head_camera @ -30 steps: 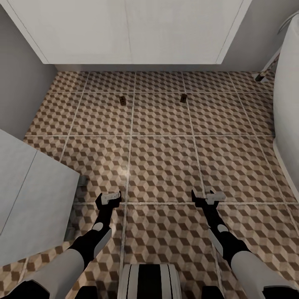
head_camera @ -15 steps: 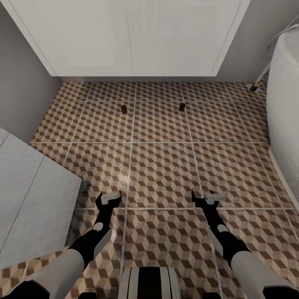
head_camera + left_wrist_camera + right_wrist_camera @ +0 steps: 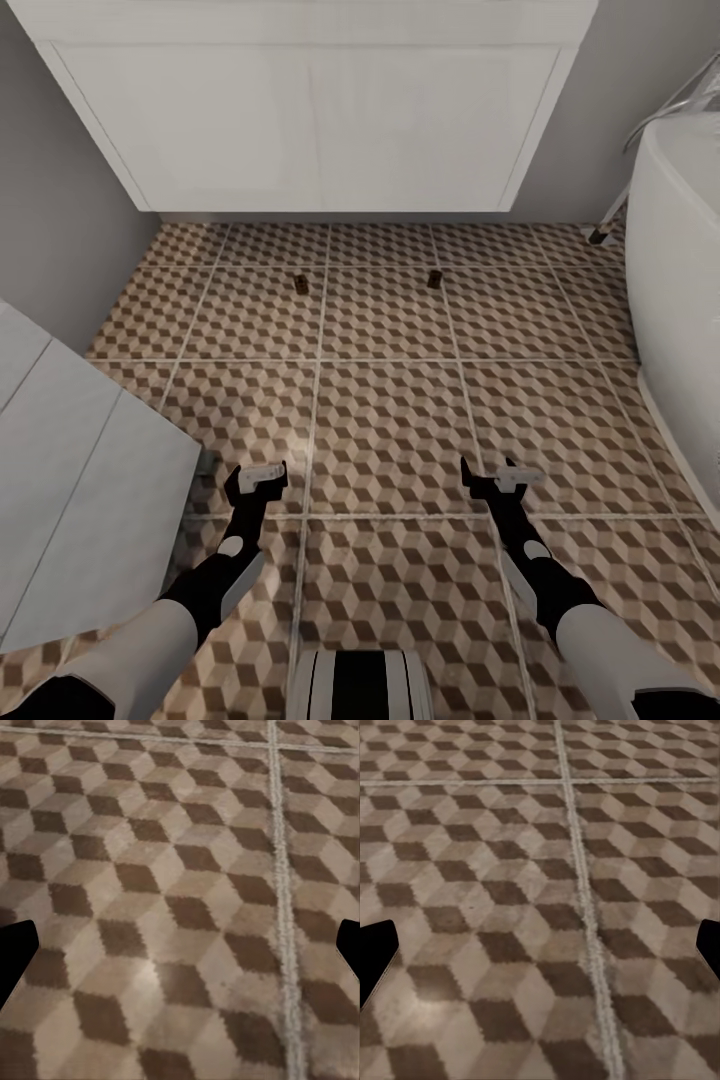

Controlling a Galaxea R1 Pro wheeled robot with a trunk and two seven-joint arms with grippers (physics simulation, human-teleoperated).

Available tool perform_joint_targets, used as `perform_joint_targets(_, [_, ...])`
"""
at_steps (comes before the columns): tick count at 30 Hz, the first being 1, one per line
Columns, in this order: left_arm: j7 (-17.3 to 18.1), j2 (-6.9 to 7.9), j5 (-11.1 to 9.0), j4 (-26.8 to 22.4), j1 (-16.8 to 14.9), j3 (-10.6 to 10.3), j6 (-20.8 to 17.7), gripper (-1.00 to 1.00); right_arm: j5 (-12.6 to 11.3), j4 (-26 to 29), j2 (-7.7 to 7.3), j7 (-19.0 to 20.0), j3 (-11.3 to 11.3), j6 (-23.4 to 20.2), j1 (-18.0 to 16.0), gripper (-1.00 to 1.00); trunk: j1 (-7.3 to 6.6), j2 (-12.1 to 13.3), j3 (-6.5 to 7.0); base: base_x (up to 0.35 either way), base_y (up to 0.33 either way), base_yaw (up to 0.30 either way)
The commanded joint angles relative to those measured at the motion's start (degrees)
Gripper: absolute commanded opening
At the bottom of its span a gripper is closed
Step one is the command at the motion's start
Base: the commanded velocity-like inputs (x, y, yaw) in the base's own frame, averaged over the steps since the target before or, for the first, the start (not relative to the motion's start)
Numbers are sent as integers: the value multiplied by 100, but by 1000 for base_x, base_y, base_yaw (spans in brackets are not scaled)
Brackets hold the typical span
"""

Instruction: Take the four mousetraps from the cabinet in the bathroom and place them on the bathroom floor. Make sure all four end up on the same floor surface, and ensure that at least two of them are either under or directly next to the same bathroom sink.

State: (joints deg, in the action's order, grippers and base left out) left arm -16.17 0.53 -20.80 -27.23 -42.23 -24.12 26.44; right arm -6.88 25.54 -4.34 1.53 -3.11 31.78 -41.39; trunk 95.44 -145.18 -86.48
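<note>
Two mousetraps are seen on the bathroom floor (image 3: 390, 400) before the bathroom sink (image 3: 310, 110).

Nearest the viewer from the sink, a white unit (image 3: 70, 490) is cut off at the edge; beside it the left tool (image 3: 256, 478) is held wide apart and empty. The left mousetrap (image 3: 301, 283) and right mousetrap (image 3: 434, 279) lie just before the sink, too small for detail. The right tool (image 3: 492, 478) is likewise spread, holding nothing. A white bathtub (image 3: 680, 300) is partly cropped.

Two mousetraps (image 3: 300, 283) (image 3: 434, 279) on bathroom floor (image 3: 390, 400)
</note>
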Motion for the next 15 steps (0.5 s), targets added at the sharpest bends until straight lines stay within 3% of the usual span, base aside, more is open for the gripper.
perform_joint_targets(1, [-45, 1, -30, 4, -4, -39, 19, 100, -64, -6, -6, 18, -32, 18, -2, 100, -3, 0, 20, 0, 0, 0])
perform_joint_targets(15, [-21, -58, -47, 245, -4, -40, 10, 100, -110, -28, -4, 23, -39, -6, -3, 100, -39, 19, 330, 0, 0, 0])
